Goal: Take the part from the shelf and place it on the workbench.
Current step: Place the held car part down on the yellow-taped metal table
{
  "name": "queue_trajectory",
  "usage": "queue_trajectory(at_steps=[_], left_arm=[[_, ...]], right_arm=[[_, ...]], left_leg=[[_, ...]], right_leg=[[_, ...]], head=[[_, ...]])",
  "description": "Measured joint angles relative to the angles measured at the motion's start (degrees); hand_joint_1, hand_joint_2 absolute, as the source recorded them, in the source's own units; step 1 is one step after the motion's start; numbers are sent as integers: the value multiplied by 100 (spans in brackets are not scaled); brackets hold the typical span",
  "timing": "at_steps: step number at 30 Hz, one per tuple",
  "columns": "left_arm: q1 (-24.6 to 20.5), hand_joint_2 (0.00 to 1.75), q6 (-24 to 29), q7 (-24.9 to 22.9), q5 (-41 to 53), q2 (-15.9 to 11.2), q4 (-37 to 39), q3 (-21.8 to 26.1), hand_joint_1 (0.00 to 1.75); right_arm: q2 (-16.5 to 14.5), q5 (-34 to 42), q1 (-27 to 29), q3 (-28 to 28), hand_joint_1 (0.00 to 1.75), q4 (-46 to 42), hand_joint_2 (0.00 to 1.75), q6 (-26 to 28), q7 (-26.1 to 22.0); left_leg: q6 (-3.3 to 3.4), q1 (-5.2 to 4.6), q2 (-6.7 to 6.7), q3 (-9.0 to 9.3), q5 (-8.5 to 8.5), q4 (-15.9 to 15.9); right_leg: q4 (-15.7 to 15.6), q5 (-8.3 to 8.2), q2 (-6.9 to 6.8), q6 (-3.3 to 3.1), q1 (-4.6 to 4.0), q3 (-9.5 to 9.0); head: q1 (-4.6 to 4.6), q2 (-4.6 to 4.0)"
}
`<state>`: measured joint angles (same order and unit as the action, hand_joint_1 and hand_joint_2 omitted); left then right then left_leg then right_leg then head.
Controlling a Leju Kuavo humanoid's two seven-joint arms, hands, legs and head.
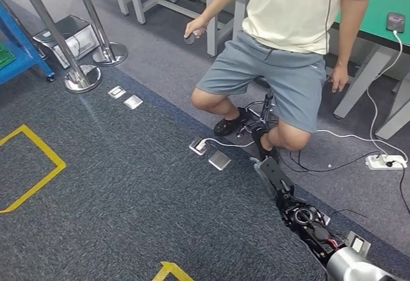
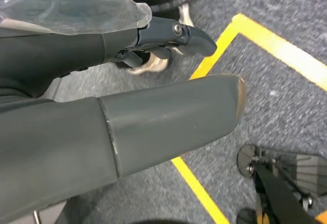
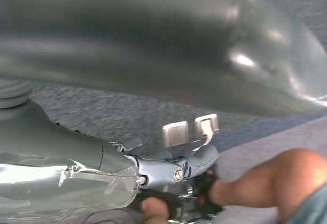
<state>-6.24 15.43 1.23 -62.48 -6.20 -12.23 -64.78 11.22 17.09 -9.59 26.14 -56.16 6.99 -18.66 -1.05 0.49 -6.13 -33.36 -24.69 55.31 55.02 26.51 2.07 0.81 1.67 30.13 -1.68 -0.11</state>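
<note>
Nothing looks done yet: both the left robot hand (image 2: 162, 106) and the right robot hand (image 1: 275, 182) hang released over grey carpet (image 1: 145, 185) (near a seated person (image 1: 285, 50)); the part's whereabouts can't be told.

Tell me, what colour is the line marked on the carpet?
Yellow line, clearest in the head view.

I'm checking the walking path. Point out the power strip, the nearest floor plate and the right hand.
power strip (image 1: 385, 161), head view, middle of its white body.
floor plate (image 1: 220, 160), head view, centre of the metal cover.
right hand (image 1: 271, 175), head view, grey fingers stretched over the carpet.
</note>
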Motion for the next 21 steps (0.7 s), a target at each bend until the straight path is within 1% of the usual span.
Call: queue_trajectory(at_steps=[1,2,3,4,5,6,7,8,9,10,11,12,13,14,15,16,17,18,19,20,21], left_arm=[[-5,0,0,-1,-1,1,-1,0,0],[-12,0,0,-1,-1,4,-1,0,0],[-21,0,0,-1,-2,4,-1,0,0],[-25,0,0,-1,-3,7,-1,0,0],[-22,0,0,-1,-5,9,-1,0,0],[-15,0,0,0,-9,10,-1,0,0],[-6,0,0,0,-13,11,-1,0,0],[1,0,0,0,-19,10,-1,0,0],[-3,0,1,-1,-25,7,0,0,0],[-10,0,1,-2,-30,4,0,0,0],[-16,0,2,-2,-34,2,-1,0,0],[-18,0,2,-3,-37,0,0,0,0],[-13,0,2,-3,-38,-2,0,0,0],[-3,0,-1,-3,-38,-1,1,0,0],[3,0,-6,-4,-38,1,1,0,0],[1,0,-12,-4,-37,2,1,0,0],[-4,0,-18,-5,-37,5,1,0,0],[-13,0,-23,-5,-35,5,1,0,0],[-20,0,-25,-5,-34,5,1,0,0],[-21,0,-26,-5,-34,4,1,0,0],[-17,0,-27,-6,-33,4,1,0,0]], right_arm=[[2,32,-16,-24,0,158,0,22,-22],[6,80,-30,-56,0,342,0,64,-11],[11,149,-40,-95,0,559,0,110,18],[17,227,-45,-135,0,790,0,151,58],[22,308,-40,-172,0,1008,0,182,94],[31,388,-31,-210,0,1210,0,192,110],[41,452,-26,-250,0,1386,0,197,118],[50,508,-27,-291,0,1565,0,211,145],[58,555,-28,-338,0,1765,0,236,202],[66,580,-23,-378,0,1960,0,268,282],[71,602,-9,-412,0,2149,0,304,378],[75,620,11,-436,0,2316,0,332,472],[79,642,28,-449,0,2458,0,354,560],[78,662,42,-460,0,2586,0,374,645],[76,678,58,-471,0,2716,0,393,730],[75,683,80,-483,0,2842,0,416,816],[74,684,114,-498,0,2971,0,437,904],[74,689,162,-513,0,3098,0,452,996],[73,700,221,-526,0,3202,0,463,1083],[69,720,282,-536,0,3297,0,467,1162],[62,745,331,-544,0,3383,0,467,1227]], left_leg=[[-23,-3,181,-119,-134,244],[-44,-7,382,-301,-311,612],[-62,-2,494,-525,-497,1042],[-73,4,544,-723,-625,1412],[-75,8,564,-831,-651,1601],[-69,8,575,-820,-573,1558],[-51,7,600,-678,-403,1275],[-20,-4,689,-446,-199,840],[13,-32,790,-222,-49,419],[49,-55,865,-53,50,104],[81,-82,908,32,78,-61],[104,-104,871,43,60,-96],[134,-101,807,50,65,-113],[161,-95,757,76,69,-143],[189,-82,709,111,76,-179],[217,-66,662,147,85,-214],[238,-59,611,172,85,-230],[256,-61,546,181,80,-233],[267,-65,471,185,75,-229],[271,-68,387,190,68,-221],[269,-69,304,197,59,-209]], right_leg=[[-19,-3,-73,-27,3,-17],[-27,1,-148,-45,-10,-26],[-29,10,-225,-61,-22,-29],[-28,21,-307,-68,-30,-32],[-27,31,-386,-71,-37,-36],[-27,43,-457,-70,-40,-42],[-27,56,-518,-64,-42,-55],[-28,71,-571,-54,-45,-74],[-25,95,-622,-32,-59,-94],[-26,117,-666,-7,-72,-116],[-29,138,-714,23,-85,-137],[-39,154,-762,53,-95,-158],[-55,166,-805,83,-92,-188],[-45,198,-787,112,-81,-210],[49,275,-693,134,-71,-190],[267,410,-564,152,-62,-105],[613,591,-413,160,-55,57],[1045,782,-308,167,-57,275],[1433,916,-262,173,-58,484],[1661,944,-240,177,-57,625],[1658,848,-229,179,-53,662]], head=[[36,0],[72,0],[102,0],[114,0],[119,0],[123,0],[124,0],[126,0],[135,0],[130,0],[122,0],[112,0],[96,0],[86,0],[75,0],[58,0],[32,0],[6,0],[-19,0],[-40,0],[-57,0]])
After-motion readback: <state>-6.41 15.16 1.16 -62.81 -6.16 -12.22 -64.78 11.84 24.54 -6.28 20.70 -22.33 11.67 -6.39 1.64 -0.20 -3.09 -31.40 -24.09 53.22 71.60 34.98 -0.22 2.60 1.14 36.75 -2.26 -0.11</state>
